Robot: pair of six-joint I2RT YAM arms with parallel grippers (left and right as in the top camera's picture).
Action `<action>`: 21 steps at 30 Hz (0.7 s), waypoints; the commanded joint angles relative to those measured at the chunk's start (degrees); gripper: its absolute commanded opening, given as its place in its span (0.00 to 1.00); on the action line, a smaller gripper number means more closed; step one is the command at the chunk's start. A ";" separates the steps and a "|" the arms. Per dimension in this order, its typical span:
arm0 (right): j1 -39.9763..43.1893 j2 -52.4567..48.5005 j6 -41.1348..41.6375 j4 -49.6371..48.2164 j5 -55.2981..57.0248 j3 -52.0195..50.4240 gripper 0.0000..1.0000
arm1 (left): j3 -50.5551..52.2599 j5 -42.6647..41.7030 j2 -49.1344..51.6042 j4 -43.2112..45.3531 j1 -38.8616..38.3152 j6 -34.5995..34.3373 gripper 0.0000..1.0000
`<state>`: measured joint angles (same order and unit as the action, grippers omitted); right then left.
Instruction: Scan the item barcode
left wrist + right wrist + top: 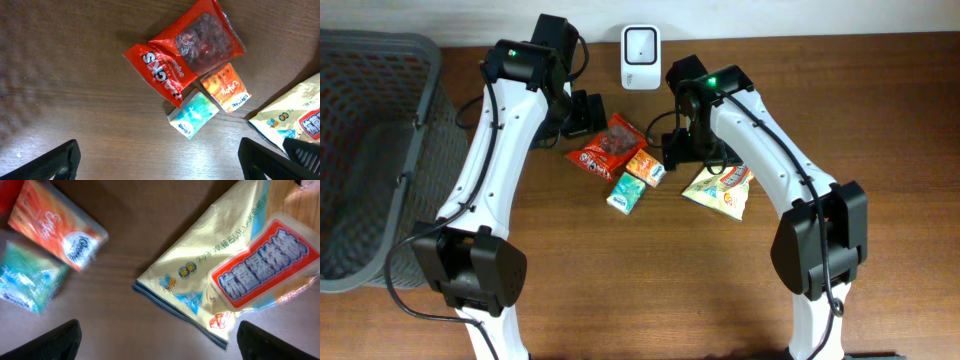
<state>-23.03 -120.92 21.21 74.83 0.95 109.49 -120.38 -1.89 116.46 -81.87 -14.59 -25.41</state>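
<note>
Overhead, we see a grey mesh basket point(420, 62) at the far left edge of the wooden table point(650, 290). Next comes the left gripper point(160, 162), hanging above bare wood just left of a cluster of 3 small packs. In its wrist view its 2 fingers point(57, 162) sit at the bottom corners of the frame, spread wide, with nothing between them and touching nothing.

The cluster starts with a red snack bag point(610, 145) lying flat. An orange pack point(645, 167) touches its lower right edge, and a teal pack point(626, 193) lies just below the orange one, touching it. Behind the cluster, near the table's rear edge, the white scanner point(640, 57) stands well apart from every pack.

Right of the cluster, the right gripper point(159, 340) hovers over the yellow pouch point(720, 190). The pouch lies flat on the table near the orange and teal packs but apart from them. In the right wrist view, the right gripper's 2 fingers point(55, 342) also stand wide at the lower corners. The pouch lies on the wood beneath with its red label facing up. Neither finger grips it.
</note>
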 commanded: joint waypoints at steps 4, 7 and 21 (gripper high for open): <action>-0.04 0.50 0.26 -6.10 -0.33 -0.22 0.99 | -0.79 0.39 -1.31 -0.09 -0.02 -0.70 0.99; -0.04 0.50 0.24 -5.95 -0.33 -0.22 0.99 | -0.79 0.37 -1.31 -0.09 -0.02 -0.70 0.99; -0.04 0.50 0.22 -4.55 -0.07 -0.22 0.98 | -0.79 0.39 -1.31 -0.09 -0.02 -0.70 0.99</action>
<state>-23.03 -120.92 21.21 70.02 0.95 109.49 -120.38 -1.89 116.46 -81.87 -14.59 -25.39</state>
